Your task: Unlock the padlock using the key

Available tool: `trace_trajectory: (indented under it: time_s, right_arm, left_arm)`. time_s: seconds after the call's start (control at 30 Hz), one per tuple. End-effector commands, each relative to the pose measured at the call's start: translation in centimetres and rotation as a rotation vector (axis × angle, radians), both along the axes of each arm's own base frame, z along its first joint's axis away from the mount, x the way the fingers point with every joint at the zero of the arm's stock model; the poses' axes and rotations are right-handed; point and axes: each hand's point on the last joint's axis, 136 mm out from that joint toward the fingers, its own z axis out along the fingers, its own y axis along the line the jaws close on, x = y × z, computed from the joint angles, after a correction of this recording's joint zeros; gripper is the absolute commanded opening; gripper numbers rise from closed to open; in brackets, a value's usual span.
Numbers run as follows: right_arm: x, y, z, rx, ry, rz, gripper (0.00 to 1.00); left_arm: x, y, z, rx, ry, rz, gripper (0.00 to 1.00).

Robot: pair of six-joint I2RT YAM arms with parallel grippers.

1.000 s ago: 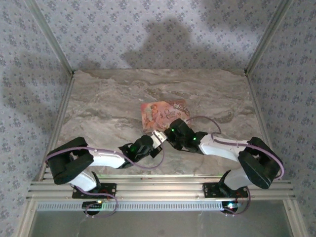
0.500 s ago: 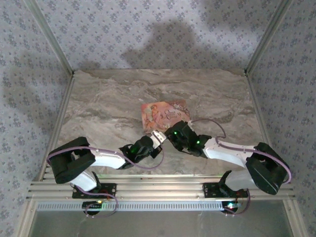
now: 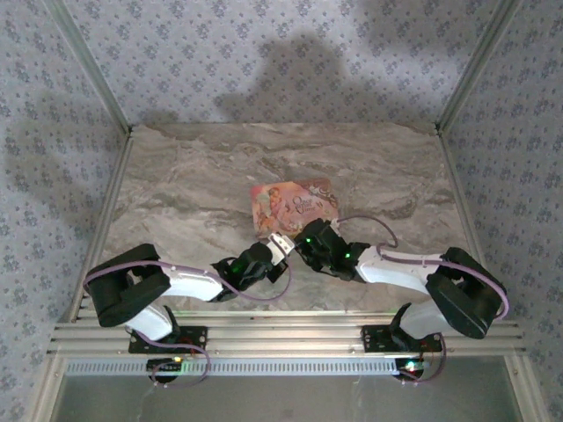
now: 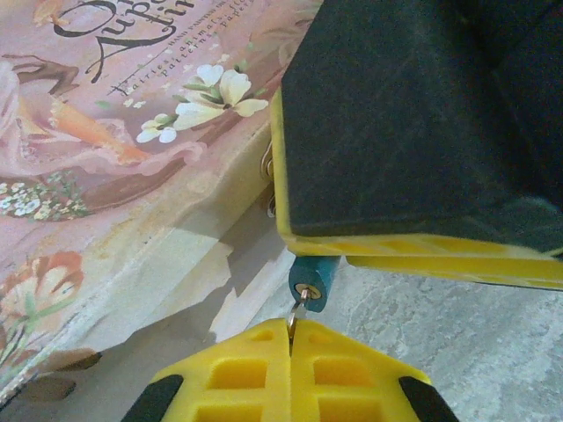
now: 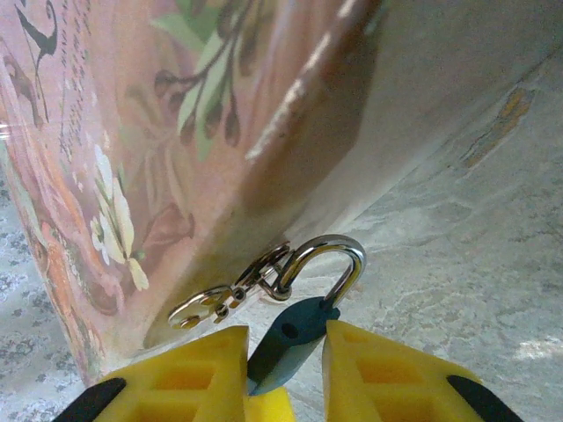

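The left tool (image 4: 290, 341) is pinching the key (image 4: 297, 309) with its pads fully together. Only the thin silver blade is showing ahead of them, and its tip is sitting in the brass keyhole of the padlock (image 4: 314, 277). The right tool (image 5: 286, 332) is standing narrow, its yellow pads still part open on both sides of the padlock body.

The step in hand is judged to be turning the key.
- The right tool should be gripping the body firmly, so that the body is not rotating with the key.
- The left tool should be rolling about the blade's own axis without side load, since the blade looks thin and likely to bend.

The padlock is tiny, rounded and dark teal-blue. Its silver shackle (image 5: 339, 255) is passing through the metal clasp (image 5: 230, 299) on the pink patterned box (image 4: 114, 132) and appears seated. The padlock is lying at the box's near edge, over the bench (image 5: 457, 202), between the two tools.
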Motion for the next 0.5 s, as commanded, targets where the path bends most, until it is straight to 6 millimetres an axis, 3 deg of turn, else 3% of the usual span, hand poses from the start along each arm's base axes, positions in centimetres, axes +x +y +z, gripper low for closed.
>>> trace_trajectory:
  time_s: [0.0, 0.07, 0.2, 0.3, 0.47]
  right_arm:
    - [0.37, -1.03, -1.10, -0.044, 0.016, -0.033, 0.30]
    - [0.46, -1.01, -1.18, -0.046, 0.019, -0.033, 0.40]
    - [0.55, -0.82, -1.40, -0.046, 0.027, -0.029, 0.46]
    - [0.67, -0.75, -1.51, -0.046, 0.029, -0.028, 0.38]
    - [0.76, -0.83, -1.43, -0.046, 0.026, -0.031, 0.12]
  left_arm:
    - [-0.45, -0.62, 0.87, -0.043, -0.005, -0.023, 0.00]
    - [-0.49, -0.67, 0.91, -0.045, -0.004, -0.025, 0.00]
    - [-0.51, -0.69, 1.00, -0.049, -0.008, -0.029, 0.00]
    - [-0.59, -0.70, 0.88, -0.048, -0.007, -0.032, 0.00]
    - [-0.72, -0.61, 0.69, -0.047, -0.002, -0.035, 0.00]
